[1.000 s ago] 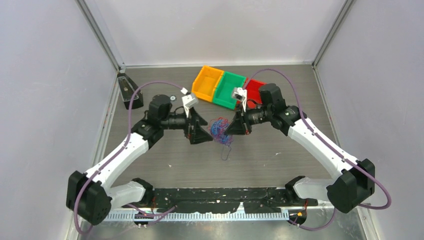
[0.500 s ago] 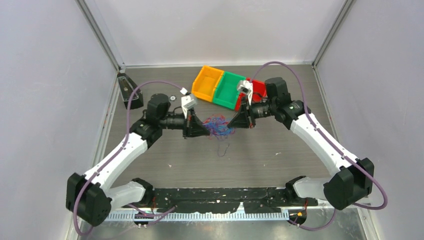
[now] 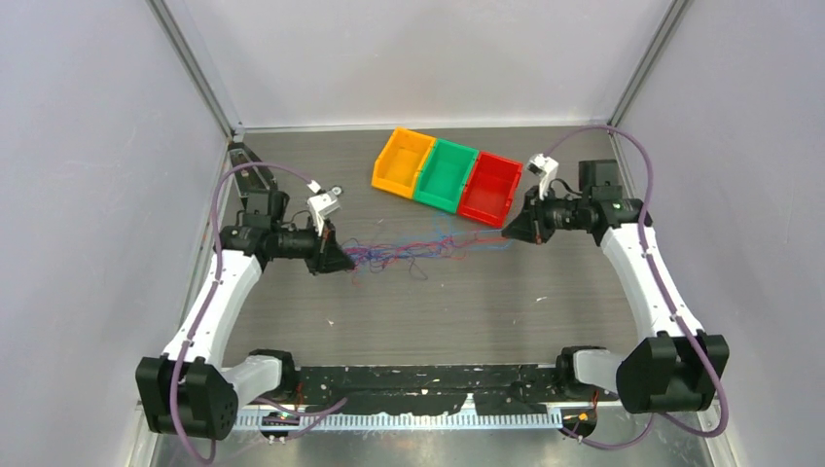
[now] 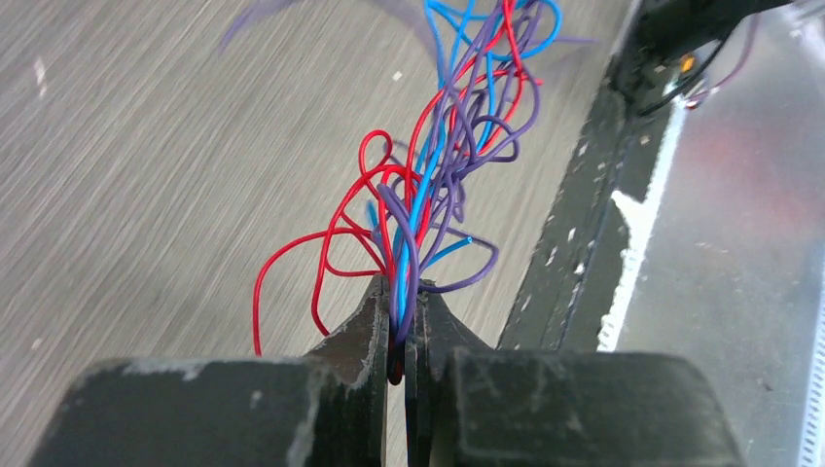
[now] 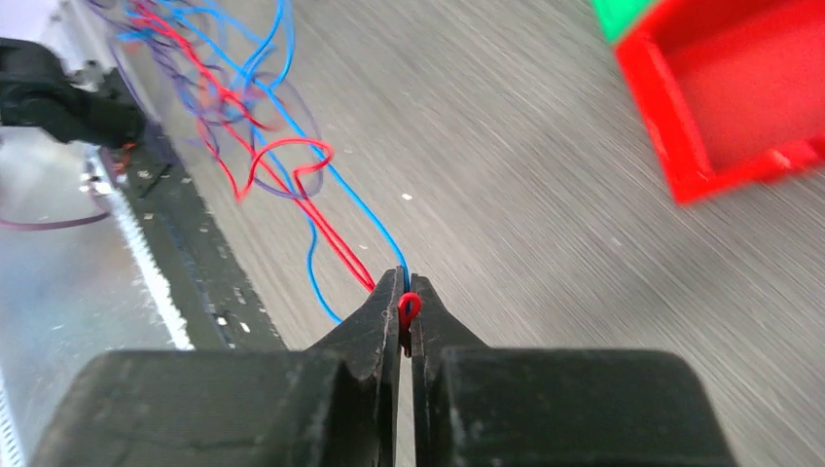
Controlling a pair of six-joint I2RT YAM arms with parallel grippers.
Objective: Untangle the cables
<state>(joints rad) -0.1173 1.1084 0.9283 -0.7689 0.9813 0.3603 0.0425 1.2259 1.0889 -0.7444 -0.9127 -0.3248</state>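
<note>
The cables (image 3: 423, 248) are thin red, blue and purple wires, stretched in a loose strand across the table between my two grippers. At the strand's left end my left gripper (image 3: 346, 259) is shut on the cables; in the left wrist view purple, blue and red cables (image 4: 428, 185) run out from between its fingers (image 4: 362, 326). My right gripper (image 3: 507, 233) is shut on the right end, pinching a red loop and a blue wire of the cables (image 5: 292, 185) between its tips (image 5: 406, 292). The middle of the bundle is still knotted and curly.
Three bins stand in a row at the back: orange (image 3: 403, 161), green (image 3: 448, 174) and red (image 3: 490, 188), the red one (image 5: 739, 97) close to my right gripper. A black wedge-shaped object (image 3: 248, 173) sits at the far left. Black rail (image 3: 428, 379) along the near edge.
Both arms have swung outward, left going left and right going right. The cables went from a compact ball at the centre to a long strand. My left gripper closed on them.
</note>
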